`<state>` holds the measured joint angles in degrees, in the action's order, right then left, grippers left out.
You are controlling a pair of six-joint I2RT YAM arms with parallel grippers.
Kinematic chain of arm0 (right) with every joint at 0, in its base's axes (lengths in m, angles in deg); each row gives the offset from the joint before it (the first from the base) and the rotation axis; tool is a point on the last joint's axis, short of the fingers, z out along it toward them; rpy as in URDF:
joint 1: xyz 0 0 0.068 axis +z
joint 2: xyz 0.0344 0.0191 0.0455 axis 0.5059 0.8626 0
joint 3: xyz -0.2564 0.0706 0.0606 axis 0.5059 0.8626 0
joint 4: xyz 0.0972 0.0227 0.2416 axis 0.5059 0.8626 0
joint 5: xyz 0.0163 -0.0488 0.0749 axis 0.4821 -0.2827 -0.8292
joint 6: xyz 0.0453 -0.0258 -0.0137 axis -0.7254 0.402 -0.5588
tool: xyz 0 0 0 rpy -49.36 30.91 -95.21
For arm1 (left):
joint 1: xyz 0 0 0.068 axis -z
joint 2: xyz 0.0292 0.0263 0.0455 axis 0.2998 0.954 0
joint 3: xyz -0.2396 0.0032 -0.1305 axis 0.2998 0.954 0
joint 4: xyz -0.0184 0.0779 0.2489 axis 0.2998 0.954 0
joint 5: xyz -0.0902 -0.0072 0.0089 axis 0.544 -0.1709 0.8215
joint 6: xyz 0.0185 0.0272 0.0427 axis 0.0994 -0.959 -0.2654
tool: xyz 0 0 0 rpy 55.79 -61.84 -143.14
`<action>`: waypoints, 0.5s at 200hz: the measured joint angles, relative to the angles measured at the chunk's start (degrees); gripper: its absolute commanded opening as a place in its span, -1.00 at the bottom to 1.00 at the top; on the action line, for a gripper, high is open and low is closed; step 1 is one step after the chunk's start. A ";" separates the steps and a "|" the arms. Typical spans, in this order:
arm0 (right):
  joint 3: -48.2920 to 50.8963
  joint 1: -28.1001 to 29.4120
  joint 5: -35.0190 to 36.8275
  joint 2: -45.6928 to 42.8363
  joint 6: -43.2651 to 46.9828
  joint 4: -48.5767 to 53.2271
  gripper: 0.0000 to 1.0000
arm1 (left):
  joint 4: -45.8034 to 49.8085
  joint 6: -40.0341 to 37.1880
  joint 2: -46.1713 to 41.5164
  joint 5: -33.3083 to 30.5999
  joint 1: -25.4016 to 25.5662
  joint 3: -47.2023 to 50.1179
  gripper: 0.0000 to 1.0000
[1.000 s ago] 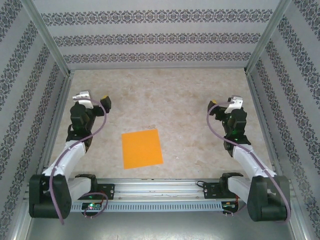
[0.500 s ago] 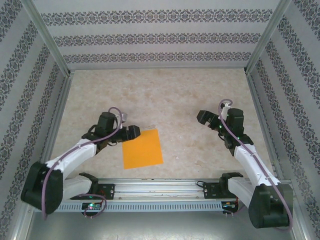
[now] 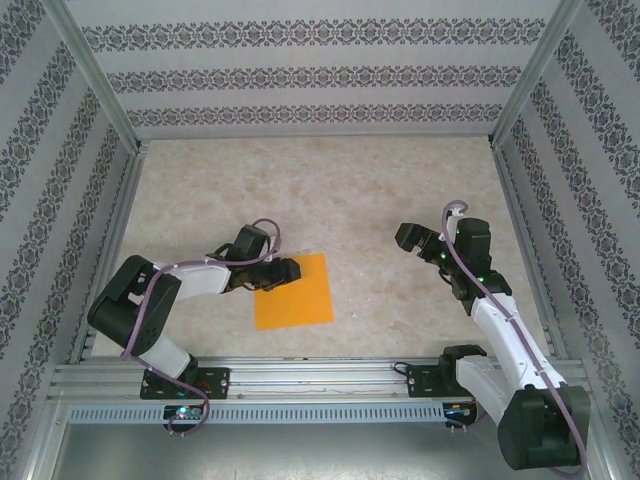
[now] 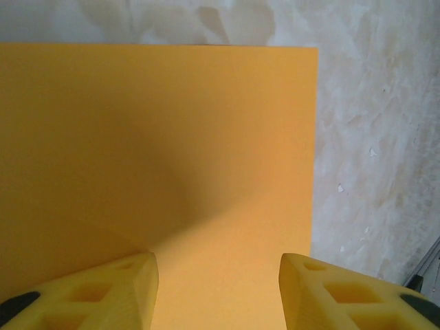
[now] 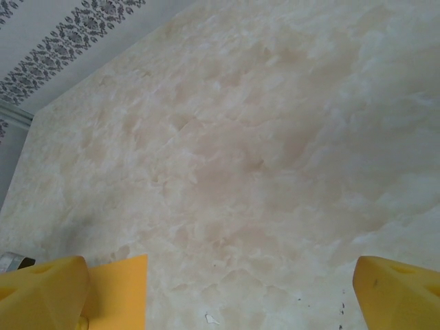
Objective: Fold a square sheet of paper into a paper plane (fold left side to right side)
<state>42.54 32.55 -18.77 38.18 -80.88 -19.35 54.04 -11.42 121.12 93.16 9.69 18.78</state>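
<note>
On the table, flat square sheet of paper, slightly askew; left jaws half-parted over it, right jaws wide

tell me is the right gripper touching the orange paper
Apart. The top view shows bare table between the right gripper and the square sheet of paper, which lies to its left.

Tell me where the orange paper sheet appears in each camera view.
Top external: orange paper sheet low centre, left pincer at its upper-left corner.
Left wrist: covers the left and middle.
Right wrist: bottom-left corner.
Shared landmark: marbled beige tabletop.
</note>
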 measured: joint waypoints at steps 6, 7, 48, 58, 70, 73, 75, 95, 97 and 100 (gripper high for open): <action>0.00 0.00 0.22 -0.22 0.13 0.24 0.96 | -0.22 0.00 0.68 -0.02 0.15 -0.66 0.00; 0.00 0.00 0.26 -0.24 0.15 0.24 0.96 | -0.22 -0.02 0.81 -0.02 0.15 -0.76 0.00; -0.22 0.00 1.05 0.94 1.38 2.67 0.96 | -0.22 -0.59 9.40 0.20 1.27 -10.51 -0.01; -0.52 0.00 1.05 1.62 1.62 3.34 0.97 | 0.09 -1.09 11.82 0.17 1.57 -13.60 -0.01; -0.90 0.00 1.07 2.29 1.86 4.13 0.96 | 0.70 -1.79 14.51 0.24 1.88 -17.20 -0.02; -0.98 0.00 1.09 2.49 1.95 4.35 0.97 | 0.87 -2.01 15.17 0.20 1.97 -18.03 -0.03; -1.03 0.00 1.09 2.56 2.03 4.48 0.96 | 1.05 -2.12 15.58 0.22 2.03 -18.67 -0.03; -1.62 0.00 1.22 3.69 2.71 5.73 0.92 | 2.71 -3.58 19.08 0.33 2.40 -23.82 -0.03; -1.66 0.00 1.22 3.78 2.73 5.81 0.91 | 2.93 -3.74 19.41 0.39 2.45 -24.33 -0.03; -1.77 0.00 1.20 4.00 2.78 5.90 0.90 | 3.06 -3.89 19.71 0.37 2.49 -24.81 -0.02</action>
<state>40.77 32.55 -17.56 42.18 -78.11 -13.45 57.10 -15.31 140.84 93.53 12.18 -6.03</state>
